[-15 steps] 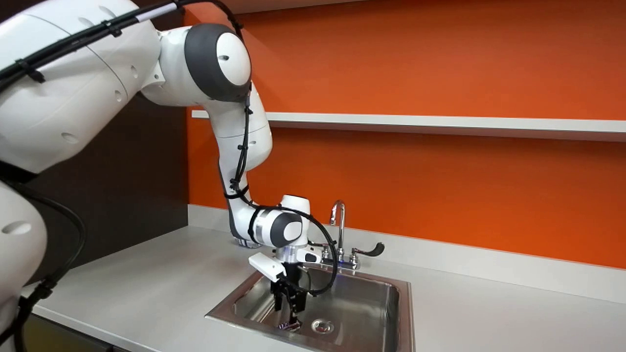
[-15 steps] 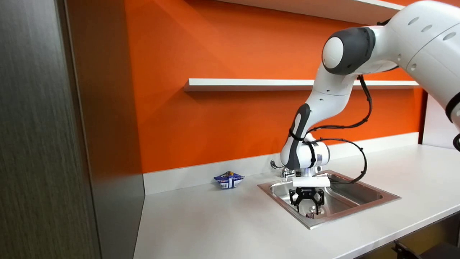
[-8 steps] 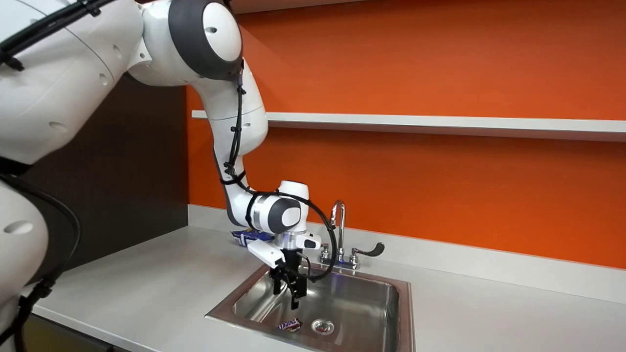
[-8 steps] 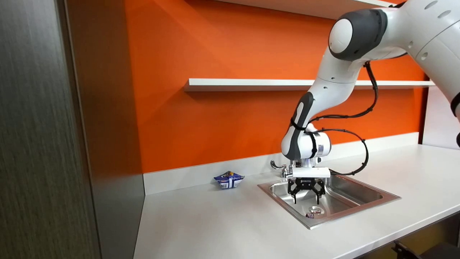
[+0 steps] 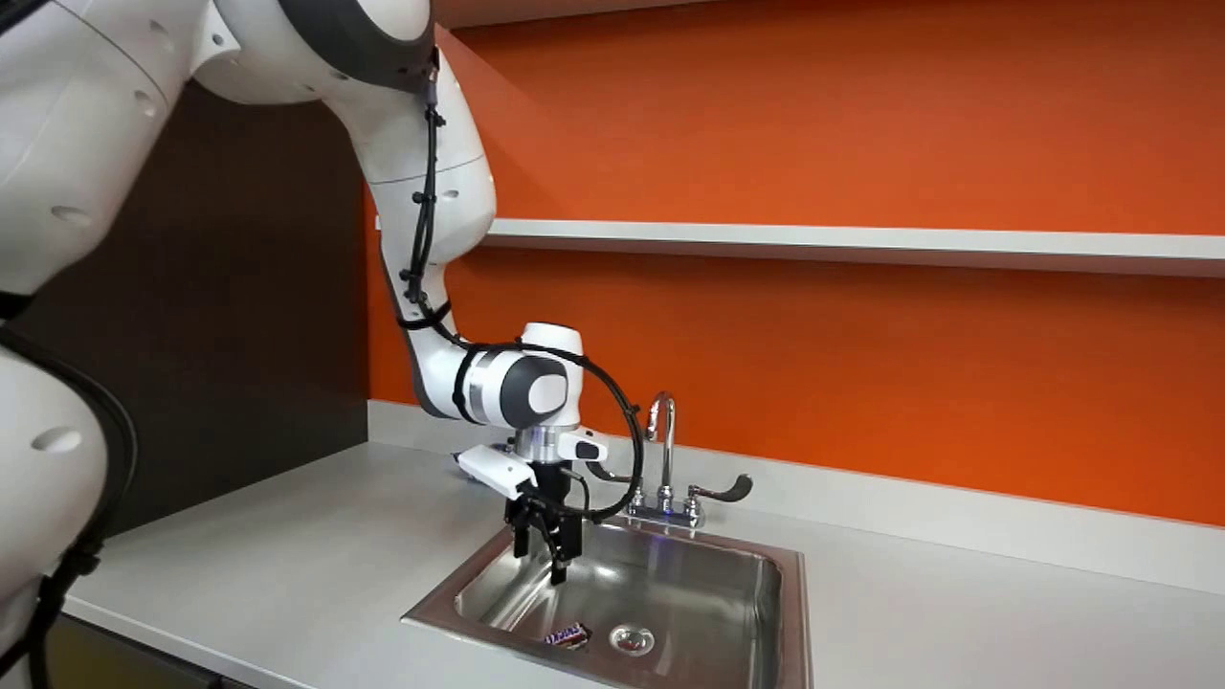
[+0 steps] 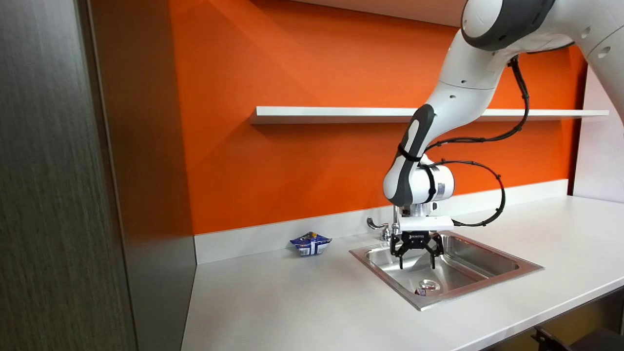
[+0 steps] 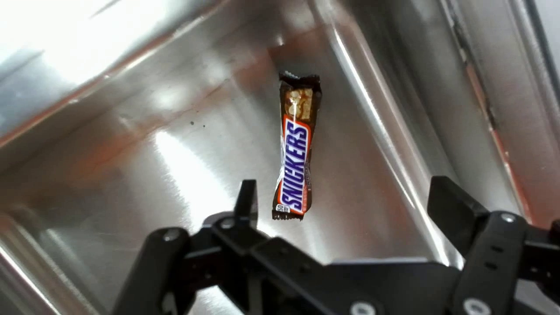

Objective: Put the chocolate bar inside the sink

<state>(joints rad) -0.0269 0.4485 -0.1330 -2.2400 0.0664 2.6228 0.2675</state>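
The chocolate bar [image 7: 296, 153], in a dark brown Snickers wrapper, lies flat on the bottom of the steel sink [image 5: 792, 612]. It also shows near the drain in both exterior views [image 5: 568, 636] [image 6: 420, 292]. My gripper [image 7: 345, 190] is open, its jaws wide apart with nothing between them. In both exterior views the gripper [image 5: 540, 565] [image 6: 417, 265] hangs above the sink basin, higher than the bar and apart from it. In the wrist view the whole bar shows ahead of the fingertips, nearer the left finger [image 7: 246, 201].
A chrome faucet [image 5: 667, 450] with two handles stands behind the sink, close to the wrist. A blue-and-white packet [image 6: 311, 243] lies on the counter [image 6: 273, 302] by the backsplash. A white shelf [image 6: 331, 114] runs along the orange wall. A dark cabinet panel [image 6: 141, 195] stands at one end.
The open gripper has risen from beside the bar to well above it and shifted leftward in an exterior view. The bar has stayed on the sink bottom.
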